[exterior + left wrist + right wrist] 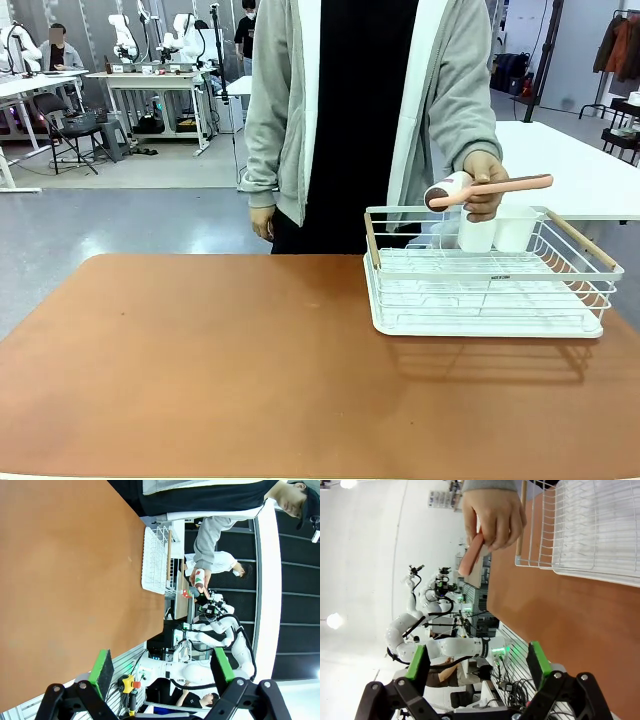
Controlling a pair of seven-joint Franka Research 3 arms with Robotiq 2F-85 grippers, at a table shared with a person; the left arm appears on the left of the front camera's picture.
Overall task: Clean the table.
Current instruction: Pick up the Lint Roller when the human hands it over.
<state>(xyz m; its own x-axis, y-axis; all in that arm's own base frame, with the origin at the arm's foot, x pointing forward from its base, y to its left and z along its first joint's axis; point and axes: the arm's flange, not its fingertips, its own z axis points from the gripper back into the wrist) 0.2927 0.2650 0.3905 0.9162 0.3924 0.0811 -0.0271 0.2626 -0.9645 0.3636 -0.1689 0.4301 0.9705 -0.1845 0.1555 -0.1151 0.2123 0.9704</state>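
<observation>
The left hand (162,669) and right hand (477,661) are black, silver-screwed, green-padded.

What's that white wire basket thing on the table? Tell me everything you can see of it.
It is a white wire rack, low and rectangular, seemingly coated metal, sitting level on a white tray on the right part of the reddish-brown table. A wooden bar handle tops each short end. Two white cup-like holders stand at its far side. A person's hand holds a pink-handled roller just above them.
</observation>
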